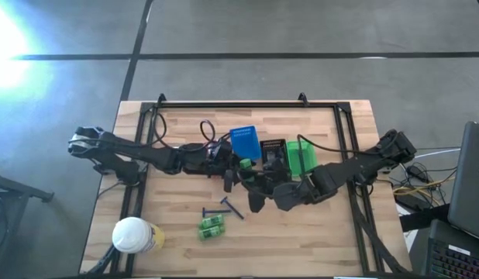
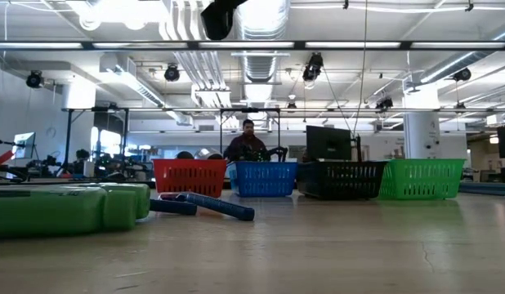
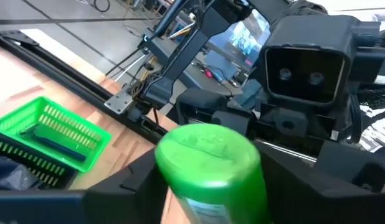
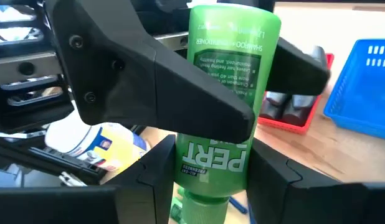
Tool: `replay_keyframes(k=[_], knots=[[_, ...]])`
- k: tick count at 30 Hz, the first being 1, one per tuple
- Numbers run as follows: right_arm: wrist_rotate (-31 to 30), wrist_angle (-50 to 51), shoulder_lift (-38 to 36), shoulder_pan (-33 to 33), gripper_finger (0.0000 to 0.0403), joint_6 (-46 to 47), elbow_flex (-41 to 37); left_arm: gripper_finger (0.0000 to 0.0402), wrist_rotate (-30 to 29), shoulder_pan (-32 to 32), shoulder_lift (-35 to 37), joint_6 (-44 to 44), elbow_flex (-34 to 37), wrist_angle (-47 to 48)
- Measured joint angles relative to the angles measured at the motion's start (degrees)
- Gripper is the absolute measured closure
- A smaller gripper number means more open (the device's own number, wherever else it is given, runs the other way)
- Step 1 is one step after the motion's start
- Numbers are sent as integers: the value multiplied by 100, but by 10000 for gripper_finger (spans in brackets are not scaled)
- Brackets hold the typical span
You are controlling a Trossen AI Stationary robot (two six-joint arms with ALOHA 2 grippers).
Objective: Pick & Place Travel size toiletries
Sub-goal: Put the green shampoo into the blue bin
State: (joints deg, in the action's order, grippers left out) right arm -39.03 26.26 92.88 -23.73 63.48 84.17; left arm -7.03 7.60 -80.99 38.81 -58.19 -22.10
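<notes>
A green mini bottle (image 4: 223, 93) is held up above the table's middle, between both grippers; in the high view it is a small green spot (image 1: 243, 164) in front of the baskets. My left gripper (image 3: 208, 193) reaches in from the left and my right gripper (image 4: 211, 177) from the right, and only the right one is shut on the bottle. Two green mini bottles and thin dark blue sticks (image 1: 224, 208) lie flat on the wood toward the near edge. Grey mini bottles (image 4: 286, 106) lie in the red basket. My left gripper is closing its two fingers on the green bottle across the body, toward the flat base end (image 3: 208, 149). It comes level from the table's left. The bottle is lifted clear of the table. My right gripper has a finger (image 4: 158, 165) on either side of the bottle's lower label part (image 4: 211, 158), just above the cap (image 4: 205, 208). It comes from the table's right, facing my left gripper. The cap end points toward my right wrist.
A red (image 2: 189, 177), a blue (image 1: 243, 142), a black (image 1: 272, 151) and a green basket (image 1: 301, 157) stand in a row across the middle of the table. A dark blue stick lies in the green basket (image 3: 49, 140). A white-lidded yellowish container (image 1: 135, 235) stands at the near left corner.
</notes>
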Motion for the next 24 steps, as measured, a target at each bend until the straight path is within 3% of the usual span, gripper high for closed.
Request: replay_keyframes(k=[9, 19, 24], knots=[[9, 37, 22, 60, 242, -90, -19, 260, 15, -2, 4, 21, 7, 87], [66, 204, -4, 14, 196, 101, -19, 267, -300, -66, 39, -405, 17, 686], [181, 743, -164, -187, 159, 662, 18, 268, -926, -386, 0, -361, 44, 1319]])
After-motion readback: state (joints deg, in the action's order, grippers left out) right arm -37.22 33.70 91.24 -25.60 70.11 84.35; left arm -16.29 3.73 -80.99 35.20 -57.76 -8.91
